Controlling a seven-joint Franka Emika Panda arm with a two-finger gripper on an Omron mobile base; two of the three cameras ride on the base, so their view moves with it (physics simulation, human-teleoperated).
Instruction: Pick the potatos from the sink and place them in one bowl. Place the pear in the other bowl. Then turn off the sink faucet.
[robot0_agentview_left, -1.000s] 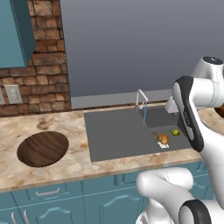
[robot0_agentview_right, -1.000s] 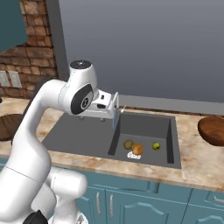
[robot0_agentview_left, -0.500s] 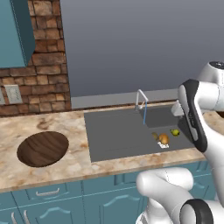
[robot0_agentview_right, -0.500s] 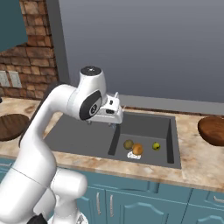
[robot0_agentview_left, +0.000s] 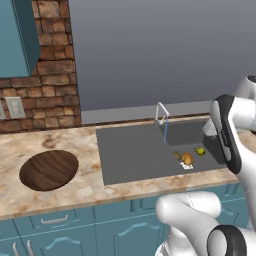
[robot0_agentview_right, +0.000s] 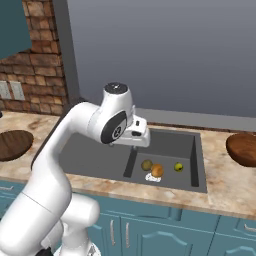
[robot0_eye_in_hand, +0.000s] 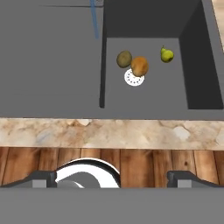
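Note:
Two potatos lie in the sink's (robot0_agentview_left: 130, 150) deep well by the white drain: a golden-orange one (robot0_eye_in_hand: 139, 66) (robot0_agentview_right: 157, 170) and an olive-green one (robot0_eye_in_hand: 124, 59) (robot0_agentview_right: 146, 164), touching each other. The yellow-green pear (robot0_eye_in_hand: 166, 54) (robot0_agentview_left: 200, 150) lies just to their right. The faucet (robot0_agentview_left: 161, 112) runs a thin blue stream (robot0_eye_in_hand: 94, 19) onto the flat panel. The dark brown bowl (robot0_agentview_left: 49, 169) sits on the counter to the left, the reddish-brown bowl (robot0_agentview_right: 242, 148) to the right. My gripper (robot0_eye_in_hand: 112, 178) is open and holds nothing, high above the sink's front edge and short of the fruit.
The marbled counter (robot0_eye_in_hand: 109, 131) runs along the sink's front. Teal cabinet fronts (robot0_agentview_left: 60, 225) stand below it. A brick wall with a socket (robot0_agentview_left: 14, 107) and a teal upper cabinet (robot0_agentview_left: 17, 40) are at the left. My white arm (robot0_agentview_right: 75, 130) arches over the flat sink panel.
My arm has swung to the right, carrying the hand from above the flat panel toward the deep well. The potatos, pear and bowls have stayed put. The jaws remain open.

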